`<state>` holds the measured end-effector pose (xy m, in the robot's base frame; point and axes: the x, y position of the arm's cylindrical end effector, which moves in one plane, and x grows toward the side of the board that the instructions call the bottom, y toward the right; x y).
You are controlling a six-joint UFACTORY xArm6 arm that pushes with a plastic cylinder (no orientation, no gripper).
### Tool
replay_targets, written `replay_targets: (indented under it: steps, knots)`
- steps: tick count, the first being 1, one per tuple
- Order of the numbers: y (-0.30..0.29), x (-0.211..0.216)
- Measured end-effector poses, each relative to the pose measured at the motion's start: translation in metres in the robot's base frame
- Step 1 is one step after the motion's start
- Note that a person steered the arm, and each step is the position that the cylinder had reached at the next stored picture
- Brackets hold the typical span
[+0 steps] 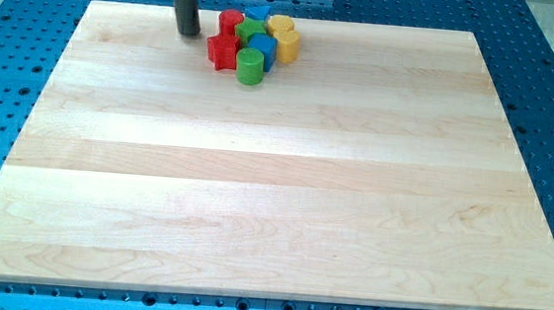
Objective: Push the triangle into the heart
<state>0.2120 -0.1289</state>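
The blocks (254, 42) sit clustered at the far edge of the board (275, 175); triangle and heart cannot be distinguished. The tip (188, 32) rests just left of the red block (222, 52), apart from it, holding nothing.

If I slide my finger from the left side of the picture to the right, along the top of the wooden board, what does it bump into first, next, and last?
My tip → red star-shaped block → green cylinder → yellow blocks. The other red, green and blue blocks sit packed in the same cluster, overlapping too much to order.
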Motion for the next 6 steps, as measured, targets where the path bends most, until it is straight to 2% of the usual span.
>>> replay_targets:
  steps: [1,3,4,6]
  knots:
    - [0.031,-0.021]
    - [0.099,0.007]
    - [0.101,0.025]
    - [0.101,0.025]
